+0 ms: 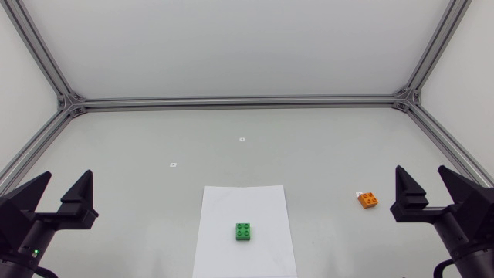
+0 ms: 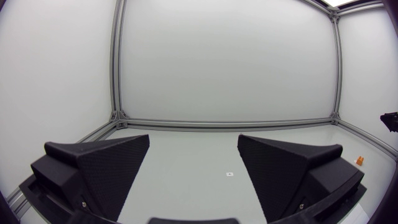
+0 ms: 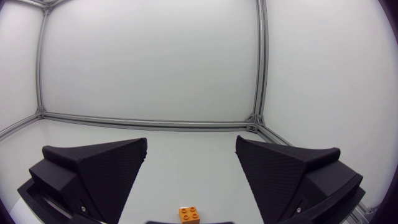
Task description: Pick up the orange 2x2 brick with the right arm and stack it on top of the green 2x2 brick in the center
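Right gripper (image 1: 422, 171), fingers wide apart and gripping nothing, hangs near the right edge of the table (image 1: 154, 139) just beside the orange brick (image 1: 367, 200), which lies well apart from the green brick (image 1: 244, 231) on the white sheet (image 1: 244, 202) at centre; left gripper (image 1: 66, 176), likewise spread, is partly cut off.

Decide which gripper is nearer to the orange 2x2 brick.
Right. The right gripper sits just beside the orange 2x2 brick; the left gripper is far off, beyond the green 2x2 brick.

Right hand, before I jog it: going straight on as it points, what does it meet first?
The way looks free across the table; the orange brick lies low, likely under its line.
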`<state>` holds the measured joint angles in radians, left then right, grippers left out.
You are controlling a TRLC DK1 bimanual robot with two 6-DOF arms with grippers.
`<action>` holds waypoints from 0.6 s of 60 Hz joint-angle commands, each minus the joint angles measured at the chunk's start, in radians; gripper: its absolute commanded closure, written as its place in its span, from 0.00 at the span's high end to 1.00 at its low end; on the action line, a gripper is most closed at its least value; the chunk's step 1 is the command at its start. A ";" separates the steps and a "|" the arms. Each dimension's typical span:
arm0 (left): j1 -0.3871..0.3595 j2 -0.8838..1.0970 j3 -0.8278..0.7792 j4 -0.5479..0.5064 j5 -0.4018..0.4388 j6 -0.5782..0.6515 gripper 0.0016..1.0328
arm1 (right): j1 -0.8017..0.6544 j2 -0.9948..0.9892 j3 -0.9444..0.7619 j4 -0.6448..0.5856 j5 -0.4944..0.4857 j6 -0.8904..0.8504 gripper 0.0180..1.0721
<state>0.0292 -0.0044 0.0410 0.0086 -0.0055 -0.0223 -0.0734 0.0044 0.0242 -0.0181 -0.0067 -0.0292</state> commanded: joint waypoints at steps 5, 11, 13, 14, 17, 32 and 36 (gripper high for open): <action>0.003 -0.008 -0.041 -0.015 0.004 0.013 0.96 | 0.000 -0.011 -0.024 0.010 -0.006 -0.003 0.96; 0.003 -0.008 -0.041 -0.015 0.004 0.013 0.96 | 0.000 -0.012 -0.026 0.014 -0.006 -0.003 0.96; 0.003 -0.008 -0.041 -0.013 0.004 0.013 0.96 | 0.000 -0.012 -0.026 0.021 -0.004 0.000 0.96; 0.003 -0.008 -0.041 -0.015 0.004 0.013 0.96 | 0.000 -0.012 -0.024 0.026 -0.006 0.000 0.96; 0.003 -0.008 -0.041 -0.015 0.004 0.013 0.96 | -0.002 -0.014 -0.015 0.029 -0.006 0.002 0.96; 0.003 -0.008 -0.041 -0.013 0.004 0.013 0.96 | 0.000 -0.009 0.077 0.037 -0.003 -0.003 0.96; 0.003 -0.008 -0.041 -0.013 0.004 0.013 0.96 | 0.000 0.003 0.112 0.040 -0.003 -0.003 0.96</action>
<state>0.0292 -0.0044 0.0410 0.0086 -0.0055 -0.0223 -0.0734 0.0048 0.0784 0.0048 -0.0063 -0.0296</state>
